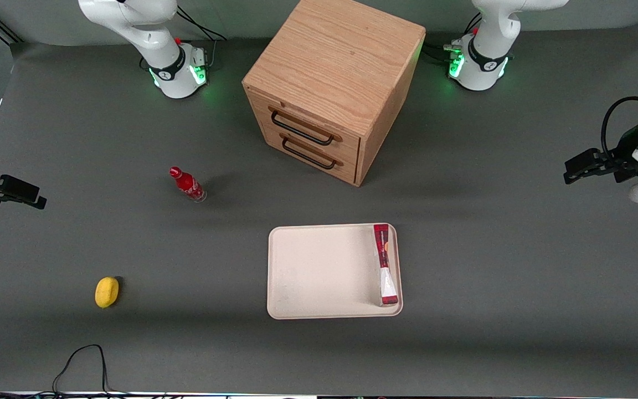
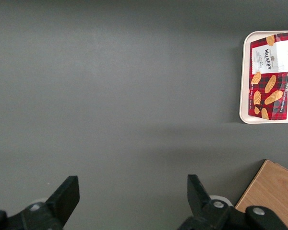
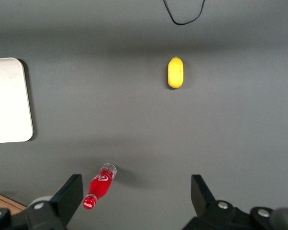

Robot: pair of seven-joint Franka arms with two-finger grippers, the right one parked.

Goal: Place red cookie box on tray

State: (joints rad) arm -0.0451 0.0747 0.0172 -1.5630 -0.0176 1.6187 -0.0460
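Thin flat red cardboard cookie box [image 1: 385,265] already lies on the flat cream-white rectangular tray [image 1: 319,271], along its rim toward the working arm's end, possibly propped on the rim. Left arm's black two-finger gripper [image 1: 582,168] hangs well apart over bare table, fingers [image 2: 67,196] spread, empty. Placement looks done; just stay clear.

glossy white arm links, green-lit bases, black cables, black two-finger pincer [image 2: 129,199]

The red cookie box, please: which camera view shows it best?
The left wrist view: the red cookie box shows its printed face, lying on the tray. The front view gives only its narrow edge; the right wrist view misses it. The claw hangs open above bare table, toward the working arm's end.
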